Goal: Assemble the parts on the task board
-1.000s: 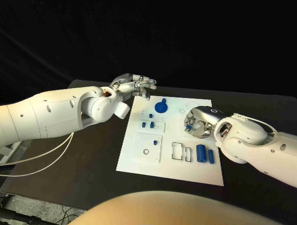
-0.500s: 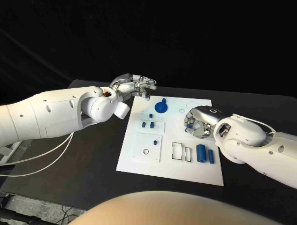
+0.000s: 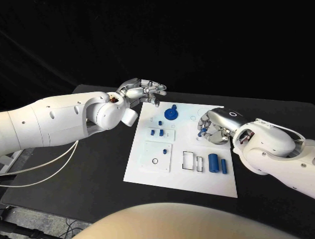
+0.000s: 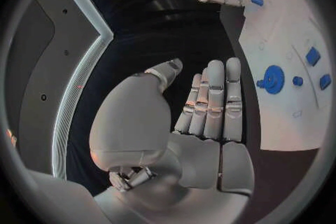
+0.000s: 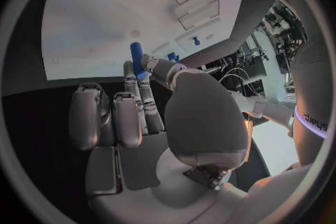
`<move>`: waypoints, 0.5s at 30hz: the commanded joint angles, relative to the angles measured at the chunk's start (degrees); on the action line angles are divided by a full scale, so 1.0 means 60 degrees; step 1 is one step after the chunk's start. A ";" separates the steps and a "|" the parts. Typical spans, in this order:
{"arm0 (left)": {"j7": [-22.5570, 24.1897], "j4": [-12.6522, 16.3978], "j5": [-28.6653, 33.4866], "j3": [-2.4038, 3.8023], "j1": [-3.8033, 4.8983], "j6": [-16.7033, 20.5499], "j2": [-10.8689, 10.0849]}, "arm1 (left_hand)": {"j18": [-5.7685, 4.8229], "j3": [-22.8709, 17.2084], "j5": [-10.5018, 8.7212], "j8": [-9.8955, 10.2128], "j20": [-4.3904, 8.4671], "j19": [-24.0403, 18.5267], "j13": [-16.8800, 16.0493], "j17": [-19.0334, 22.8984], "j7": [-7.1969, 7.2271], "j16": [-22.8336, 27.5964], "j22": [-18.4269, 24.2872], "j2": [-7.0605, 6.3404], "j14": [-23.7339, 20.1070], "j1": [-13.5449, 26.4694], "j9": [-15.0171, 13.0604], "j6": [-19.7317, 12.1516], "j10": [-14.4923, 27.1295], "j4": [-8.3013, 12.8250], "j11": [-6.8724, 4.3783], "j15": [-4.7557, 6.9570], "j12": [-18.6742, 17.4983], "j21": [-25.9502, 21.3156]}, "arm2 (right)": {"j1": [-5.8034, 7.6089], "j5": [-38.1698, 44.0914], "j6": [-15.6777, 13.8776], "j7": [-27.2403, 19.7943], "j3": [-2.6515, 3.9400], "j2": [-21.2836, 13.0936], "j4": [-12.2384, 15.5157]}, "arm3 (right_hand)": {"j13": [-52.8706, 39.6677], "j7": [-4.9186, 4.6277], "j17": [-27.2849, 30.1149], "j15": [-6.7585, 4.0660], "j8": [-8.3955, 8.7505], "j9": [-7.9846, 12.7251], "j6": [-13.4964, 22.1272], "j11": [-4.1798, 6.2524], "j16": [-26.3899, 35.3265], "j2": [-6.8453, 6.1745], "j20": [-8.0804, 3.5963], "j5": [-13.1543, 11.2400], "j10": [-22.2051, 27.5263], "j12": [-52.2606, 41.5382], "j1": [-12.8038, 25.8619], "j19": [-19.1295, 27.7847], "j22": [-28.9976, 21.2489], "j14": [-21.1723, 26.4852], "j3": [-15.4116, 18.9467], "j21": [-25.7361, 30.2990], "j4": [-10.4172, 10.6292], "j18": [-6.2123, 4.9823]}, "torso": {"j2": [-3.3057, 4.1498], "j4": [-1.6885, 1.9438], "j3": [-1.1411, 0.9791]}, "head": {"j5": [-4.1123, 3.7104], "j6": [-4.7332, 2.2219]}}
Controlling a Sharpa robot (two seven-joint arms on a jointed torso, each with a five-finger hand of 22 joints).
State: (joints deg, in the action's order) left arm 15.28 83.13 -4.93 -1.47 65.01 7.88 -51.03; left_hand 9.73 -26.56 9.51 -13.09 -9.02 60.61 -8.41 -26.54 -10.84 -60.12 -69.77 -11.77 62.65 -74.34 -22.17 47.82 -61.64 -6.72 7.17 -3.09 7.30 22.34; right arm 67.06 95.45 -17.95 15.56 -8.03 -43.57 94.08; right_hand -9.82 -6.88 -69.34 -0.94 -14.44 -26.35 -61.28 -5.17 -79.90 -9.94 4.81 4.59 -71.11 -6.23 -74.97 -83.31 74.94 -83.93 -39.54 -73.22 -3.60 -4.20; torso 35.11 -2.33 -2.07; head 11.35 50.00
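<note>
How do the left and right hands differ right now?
The left hand holds nothing and sits off the task board, beyond its far left corner; the right hand is over the board. The right hand pinches a small blue part; the left hand's fingers lie straight. Both are silver.

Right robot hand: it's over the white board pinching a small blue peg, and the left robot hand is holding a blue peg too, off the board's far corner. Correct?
Not quite. The right robot hand does pinch a small blue peg over the white board, as the right wrist view shows. But the left robot hand holds nothing: the left wrist view shows its fingers straight and bare, beside the board's far corner.
</note>
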 commanded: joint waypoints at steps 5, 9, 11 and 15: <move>0.0048 0.0002 -0.0013 0.0009 0.0011 -0.0139 0.0033 | 0.0089 0.0050 0.0000 -0.0047 0.0006 0.0074 -0.0012 0.0010 0.0006 0.0059 0.0013 0.0059 -0.0066 -0.0085 0.0009 -0.0055 0.0056 -0.0016 0.0015 0.0008 -0.0003 -0.0074 | 0.0101 0.0090 -0.0273 0.0063 0.0060 -0.0084 0.0741 | -0.0269 -0.0004 -0.0015 -0.0081 -0.0038 -0.0023 -0.0090 0.0383 -0.0067 0.0194 -0.0027 0.0060 -0.0468 -0.0056 -0.0259 -0.0066 0.1802 -0.0348 -0.0148 -0.0103 -0.0111 0.0157 | 0.0002 0.0000 -0.0019 | 0.0041 0.0000; 0.0054 -0.0010 -0.0013 0.0009 0.0010 -0.0155 0.0058 | 0.0089 0.0050 0.0000 -0.0047 0.0006 0.0074 -0.0012 0.0010 0.0006 0.0059 0.0013 0.0059 -0.0066 -0.0085 0.0009 -0.0055 0.0056 -0.0016 0.0015 0.0008 -0.0003 -0.0074 | 0.0035 0.0105 -0.0288 -0.0037 0.0069 0.0155 0.1059 | -0.0292 -0.0002 0.0008 -0.0085 -0.0043 -0.0040 -0.0091 0.0384 -0.0060 0.0190 -0.0033 0.0116 -0.0482 -0.0045 -0.0245 -0.0056 0.1796 -0.0345 -0.0187 -0.0083 -0.0131 0.0152 | 0.0000 -0.0003 -0.0025 | 0.0092 0.0000; 0.0065 -0.0020 -0.0013 0.0009 0.0008 -0.0175 0.0081 | 0.0089 0.0050 0.0000 -0.0047 0.0006 0.0074 -0.0012 0.0010 0.0006 0.0059 0.0013 0.0059 -0.0066 -0.0085 0.0009 -0.0055 0.0056 -0.0016 0.0015 0.0008 -0.0003 -0.0074 | -0.0091 0.0110 -0.0304 -0.0137 0.0068 0.0427 0.1192 | -0.0300 -0.0003 0.0012 -0.0086 -0.0043 -0.0045 -0.0089 0.0384 -0.0059 0.0187 -0.0034 0.0138 -0.0483 -0.0040 -0.0238 -0.0046 0.1789 -0.0344 -0.0200 -0.0061 -0.0138 0.0147 | 0.0002 -0.0005 -0.0020 | 0.0100 0.0000; 0.0084 -0.0036 -0.0013 0.0010 0.0007 -0.0203 0.0125 | 0.0090 0.0054 -0.0001 -0.0053 0.0005 0.0077 -0.0015 0.0011 0.0006 0.0059 0.0014 0.0067 -0.0066 -0.0087 0.0009 -0.0057 0.0055 -0.0020 0.0015 0.0008 0.0000 -0.0079 | -0.0345 0.0119 -0.0314 -0.0288 0.0050 0.0906 0.1226 | -0.0309 -0.0003 0.0028 -0.0087 -0.0043 -0.0051 -0.0084 0.0383 -0.0052 0.0186 -0.0036 0.0164 -0.0484 -0.0033 -0.0231 -0.0037 0.1783 -0.0341 -0.0217 -0.0041 -0.0146 0.0143 | 0.0001 -0.0003 -0.0012 | 0.0151 0.0000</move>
State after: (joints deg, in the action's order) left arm 15.26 82.86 -4.94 -1.47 65.00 7.80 -50.50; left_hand 9.73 -26.56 9.51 -13.09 -9.02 60.61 -8.40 -26.54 -10.84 -60.12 -69.77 -11.53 62.65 -74.59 -22.17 47.82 -61.65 -6.72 7.17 -3.09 7.30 22.09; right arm 65.48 95.49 -19.42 15.22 -7.70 -38.81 101.41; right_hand -9.82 -6.87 -69.22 -0.93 -14.43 -26.60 -61.29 -5.36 -80.12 -9.94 4.81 5.21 -71.30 -6.37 -74.97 -83.30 74.92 -83.94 -39.88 -73.54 -3.72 -4.33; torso 35.10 -2.35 -2.16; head 12.10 50.00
